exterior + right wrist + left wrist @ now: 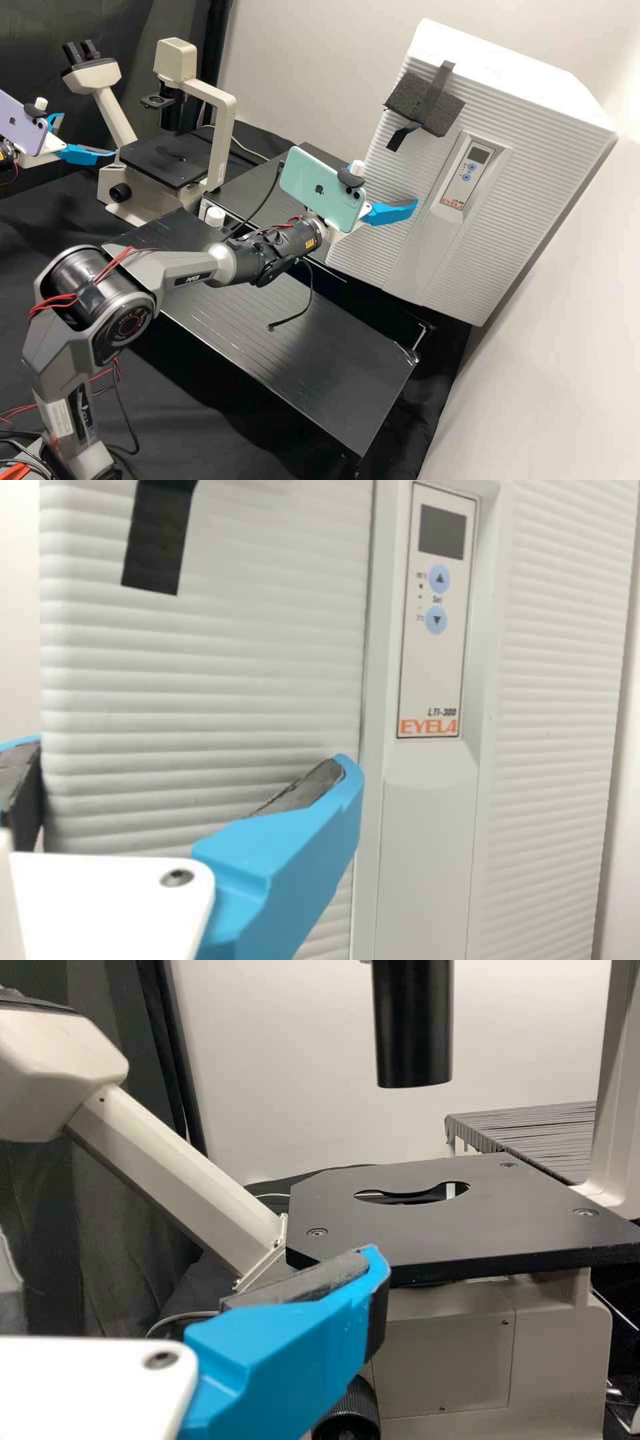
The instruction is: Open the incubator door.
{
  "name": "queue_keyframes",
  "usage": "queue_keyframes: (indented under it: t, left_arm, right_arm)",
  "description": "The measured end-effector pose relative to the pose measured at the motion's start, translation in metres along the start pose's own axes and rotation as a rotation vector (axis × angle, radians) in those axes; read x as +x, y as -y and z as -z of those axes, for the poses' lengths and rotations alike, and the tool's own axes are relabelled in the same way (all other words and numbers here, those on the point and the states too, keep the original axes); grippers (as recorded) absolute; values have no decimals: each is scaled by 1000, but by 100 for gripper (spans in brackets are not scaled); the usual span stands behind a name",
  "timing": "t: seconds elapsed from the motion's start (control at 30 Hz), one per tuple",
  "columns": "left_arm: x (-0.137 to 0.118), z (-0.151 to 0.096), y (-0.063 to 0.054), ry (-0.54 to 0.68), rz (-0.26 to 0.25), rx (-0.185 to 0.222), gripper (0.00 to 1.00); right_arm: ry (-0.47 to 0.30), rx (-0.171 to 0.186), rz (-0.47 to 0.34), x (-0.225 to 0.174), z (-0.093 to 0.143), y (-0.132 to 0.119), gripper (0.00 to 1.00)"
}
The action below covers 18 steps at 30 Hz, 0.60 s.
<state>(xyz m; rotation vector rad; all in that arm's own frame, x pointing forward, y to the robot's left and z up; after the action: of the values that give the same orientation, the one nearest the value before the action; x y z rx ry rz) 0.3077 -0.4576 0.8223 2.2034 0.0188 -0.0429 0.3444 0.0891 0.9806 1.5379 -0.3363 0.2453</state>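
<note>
The white ribbed incubator point(533, 100) stands at the right with its door point(373, 257) shut. A black foam pad point(427, 103) is taped near the door's upper left edge. My right gripper point(387, 190) is open in front of the door, below the foam and left of the control panel point(467, 170). In the right wrist view, the open right gripper point(190, 755) has its fingers apart before the ribbed door point(220, 670), holding nothing; a black tape strip point(158, 540) hangs above. At the far left, my left gripper point(88, 135) is open beside the microscope; in the left wrist view, a blue finger of the left gripper point(290, 1345) is near the stage.
A microscope point(163, 160) stands at the back left; its black stage point(450, 1225) shows in the left wrist view. A low black ribbed platform point(320, 353) spans the bench before the incubator. A loose black cable point(309, 300) hangs from the right arm.
</note>
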Motion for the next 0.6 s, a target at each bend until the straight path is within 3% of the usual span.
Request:
queue_keyframes:
  t: [0.6]
  left_arm:
    - [0, 0, 0, 0, 0, 0, 100]
  right_arm:
    - [10, -6, 26, -4, 4, -3, 0]
